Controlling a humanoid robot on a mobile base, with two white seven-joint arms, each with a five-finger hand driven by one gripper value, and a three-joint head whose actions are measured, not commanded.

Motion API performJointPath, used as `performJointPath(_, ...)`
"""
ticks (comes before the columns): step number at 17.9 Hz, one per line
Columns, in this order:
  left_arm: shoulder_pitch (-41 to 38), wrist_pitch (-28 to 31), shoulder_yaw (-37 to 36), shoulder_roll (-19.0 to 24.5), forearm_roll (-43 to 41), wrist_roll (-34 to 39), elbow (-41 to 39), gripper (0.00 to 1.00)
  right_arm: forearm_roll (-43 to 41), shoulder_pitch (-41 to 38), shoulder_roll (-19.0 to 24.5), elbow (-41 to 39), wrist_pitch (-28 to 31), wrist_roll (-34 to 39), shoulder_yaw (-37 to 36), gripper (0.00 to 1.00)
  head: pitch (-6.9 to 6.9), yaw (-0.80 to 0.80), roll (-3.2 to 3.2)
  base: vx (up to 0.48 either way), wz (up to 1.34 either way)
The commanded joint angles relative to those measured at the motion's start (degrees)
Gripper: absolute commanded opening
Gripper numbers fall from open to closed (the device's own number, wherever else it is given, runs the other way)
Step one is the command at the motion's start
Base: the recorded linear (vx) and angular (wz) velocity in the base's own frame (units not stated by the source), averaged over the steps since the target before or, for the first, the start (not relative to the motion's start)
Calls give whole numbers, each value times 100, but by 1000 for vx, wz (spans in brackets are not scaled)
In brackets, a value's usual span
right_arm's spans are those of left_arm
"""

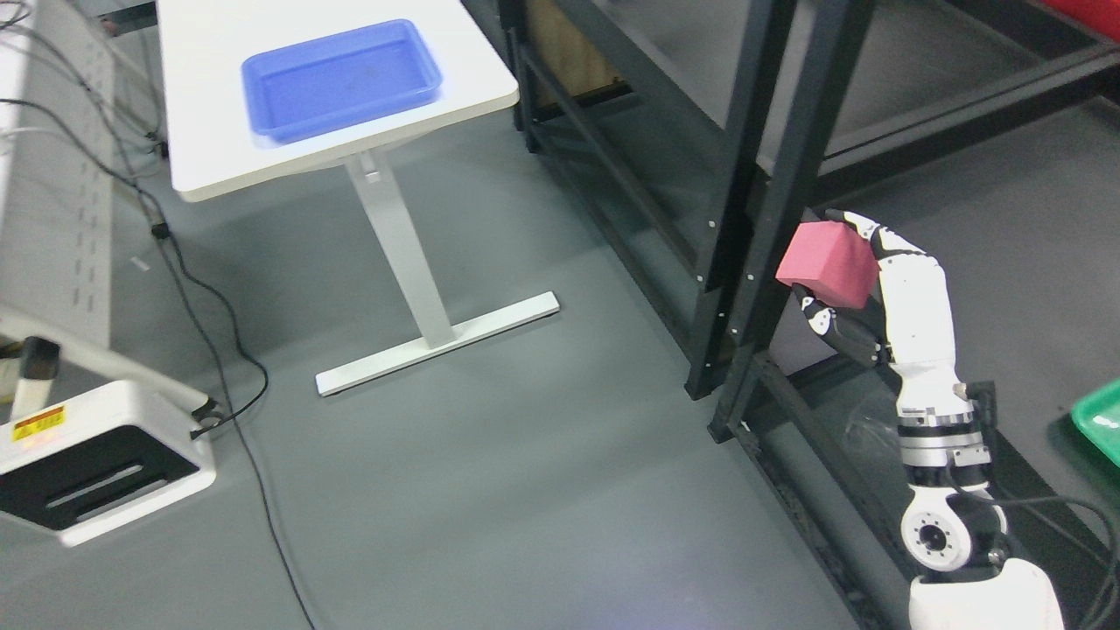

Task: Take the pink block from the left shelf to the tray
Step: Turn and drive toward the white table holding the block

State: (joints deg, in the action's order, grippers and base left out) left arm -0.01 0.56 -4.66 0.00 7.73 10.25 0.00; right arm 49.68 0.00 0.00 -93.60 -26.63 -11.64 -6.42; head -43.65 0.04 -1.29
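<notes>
Floor (490, 490): smooth grey, taking up most of the head view, with a faint glare near the bottom edge.

Table (219, 96): white top on a single white pedestal leg with a flat foot bar, standing at upper left; its far side is cut off by the top edge.

Tray (343, 117): blue plastic, rectangular, shallow-walled, lying on the table near its front edge; nothing can be seen inside it.

Shelf (770, 219): black metal frame with upright posts and horizontal rails, running from top centre to the lower right. Its upper levels run out of the picture.

Pink block (829, 262): a cube, held in the air just right of a black shelf post, well apart from the tray.

Right robot hand (862, 280): white with dark joints, rising from the lower right corner on a white and silver forearm. Its fingers are clamped around the pink block, one over the top edge and others beneath; the side of the block against the palm is hidden.

Black cable (219, 350): trailing across the floor on the left, from the upper left down to the bottom edge.

White machine base (105, 455): at lower left, with a yellow warning label too small to read; partly cut off.

Green tray (1101, 420): only a corner shows at the right edge.

Red item (1089, 13): a sliver at the top right corner, not identifiable.
</notes>
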Motion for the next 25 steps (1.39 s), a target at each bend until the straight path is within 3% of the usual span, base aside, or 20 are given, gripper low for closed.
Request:
performJointPath(1,177,-3,0,100,0,3,-100,100,-81,-193,-100,-10,-27,-23,-26,4,0,0,0,-12,710)
performJointPath(25,168,-3,0,100,0,3,-100,100,-81,-193,-100,-10,-18,-23,9,4,-1,0,0,107,373)
